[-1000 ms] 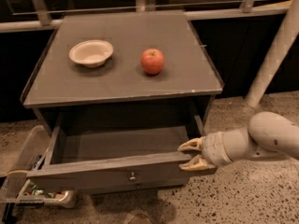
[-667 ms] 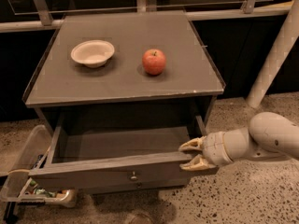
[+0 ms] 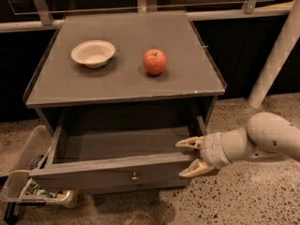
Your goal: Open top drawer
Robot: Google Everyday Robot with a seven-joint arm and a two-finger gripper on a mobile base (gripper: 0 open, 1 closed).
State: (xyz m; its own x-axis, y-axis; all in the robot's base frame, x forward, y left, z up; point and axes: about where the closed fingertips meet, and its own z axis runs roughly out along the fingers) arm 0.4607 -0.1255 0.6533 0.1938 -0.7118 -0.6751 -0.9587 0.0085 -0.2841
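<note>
The top drawer point(image 3: 112, 170) of the grey-brown cabinet stands pulled out towards me, its inside bare. Its flat front carries one small round metal knob point(image 3: 134, 176) at the centre. My gripper point(image 3: 190, 156) comes in from the right on a white arm. Its two tan fingers point(image 3: 187, 143) are spread, one above the drawer's right front corner and one in front of it. They hold nothing. The lower drawers are hidden behind the open one.
On the cabinet top point(image 3: 187, 86) sit a white bowl point(image 3: 93, 53) and a red apple point(image 3: 154, 62). A clear plastic bin point(image 3: 21, 172) with clutter stands on the speckled floor at the left. A white post point(image 3: 276, 55) leans at the right. A metal rail point(image 3: 140, 20) runs behind.
The view has not shifted. The drawer stands open as before, but my gripper's fingers have spread wider apart.
</note>
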